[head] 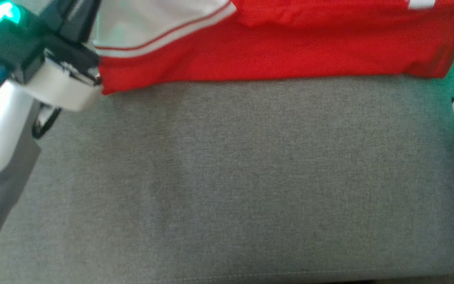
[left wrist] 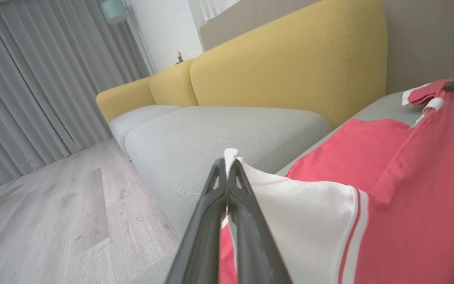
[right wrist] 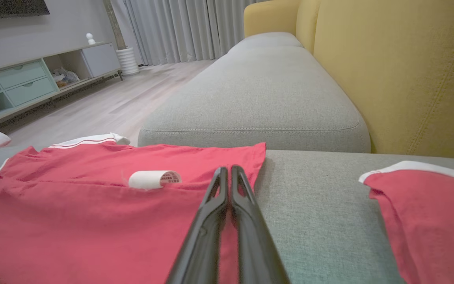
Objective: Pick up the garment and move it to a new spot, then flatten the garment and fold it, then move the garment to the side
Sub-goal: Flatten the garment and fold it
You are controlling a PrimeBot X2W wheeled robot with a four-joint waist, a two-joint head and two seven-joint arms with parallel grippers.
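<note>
**Right, garment on the sofa seat, both sets of fingers closed**

You've got the garment (head: 270, 51), a red shirt with white sleeves, lying on the grey sofa seat (head: 227, 177). In the head view it runs along the far part of the cushion, hem edge straight across, white sleeve at the left end. The near part of the cushion is bare grey fabric.

Your left gripper (left wrist: 226, 163) has its fingers closed on the white sleeve (left wrist: 302, 209). A bit of white cloth pokes out just past the tips, and the sleeve drapes off to the right of the fingers. Red body cloth sits beyond the red-and-white stripe trim.

Your right gripper (right wrist: 227, 170) has its fingers pressed tip to tip, no gap. They lie over red cloth near the edge of the shirt. You cannot tell from the right wrist view whether any cloth is nipped between them. A white tag (right wrist: 154, 178) is just left of the tips, curled, resting on the red fabric. Off to the right a red sleeve end (right wrist: 428, 213) with white trim rests on the seat, apart from the main body.

Behind the seat you see the yellow backrest (right wrist: 408, 79). A second grey cushion (right wrist: 258, 90) sits next along the sofa. Further out: pale wood floor (left wrist: 53, 221), grey curtains (left wrist: 34, 79), and a low cabinet (right wrist: 26, 83) with pale green drawers by the wall.
</note>
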